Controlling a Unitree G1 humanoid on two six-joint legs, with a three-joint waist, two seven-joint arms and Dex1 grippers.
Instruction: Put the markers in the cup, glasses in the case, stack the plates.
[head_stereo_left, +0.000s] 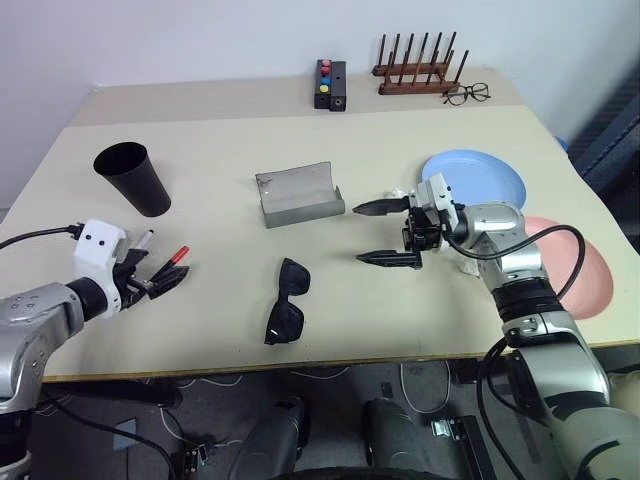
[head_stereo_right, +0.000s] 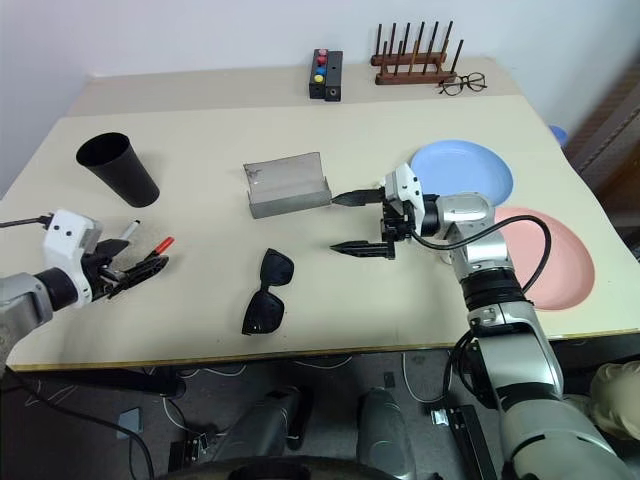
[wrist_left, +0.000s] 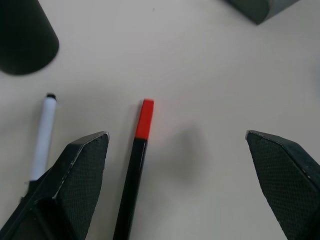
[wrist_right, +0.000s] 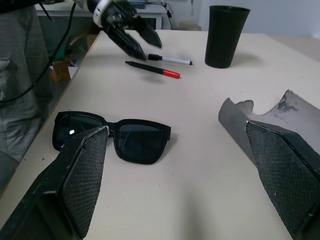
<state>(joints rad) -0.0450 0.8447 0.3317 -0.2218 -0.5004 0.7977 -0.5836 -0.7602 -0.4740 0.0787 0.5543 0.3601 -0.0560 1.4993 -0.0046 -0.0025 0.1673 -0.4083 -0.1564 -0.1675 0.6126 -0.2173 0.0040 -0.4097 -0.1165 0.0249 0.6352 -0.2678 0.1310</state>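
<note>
The left claw hovers wide open and empty over the bench. The red-capped marker lies between its fingers, close to one, its long axis running along them; the white-capped marker lies just outside. The right claw, open and empty, is well apart, nearer the sunglasses.

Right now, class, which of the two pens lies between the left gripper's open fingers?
The red-capped pen lies between the left gripper's fingers; the white-capped pen lies outside them.
</note>
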